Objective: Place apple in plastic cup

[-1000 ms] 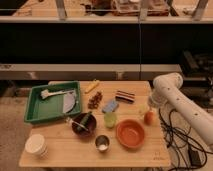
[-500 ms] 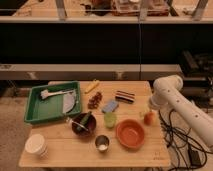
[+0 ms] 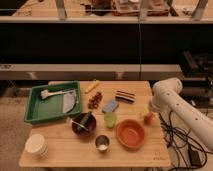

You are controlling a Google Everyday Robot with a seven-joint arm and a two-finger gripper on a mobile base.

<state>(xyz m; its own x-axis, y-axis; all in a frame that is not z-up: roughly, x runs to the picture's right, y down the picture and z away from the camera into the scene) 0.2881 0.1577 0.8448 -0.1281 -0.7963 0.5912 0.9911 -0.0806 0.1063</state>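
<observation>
While a white robot arm reaches in from the right edge of the frame, a wooden table fills the lower half of the view, seen from above and in front. Dark shelving runs across the background.

The arm bends down at its elbow, and the gripper hangs right of centre, directly over the apple. Whether it is touching the top of the fruit cannot be told, nor whether it is gripping the apple or open.

The apple, small and orange-red, is near the table's right edge, just to the upper right of an orange bowl. The cup, yellow-green and translucent, stands upright near the middle of the table, left of the apple, with the bowl's upper left rim close beside it. The apple and the cup are apart.

A dark bowl with a utensil lying across it sits left of the cup. A metal cup stands below the cup, toward the bottom of the frame. A white cup is at the lower left corner of the table.

A green tray lies at the table's upper left, holding a pale tool and a grey piece. Above the cup lie a blue block, a cluster of dark red pieces, a yellow item and a dark striped item.
</observation>
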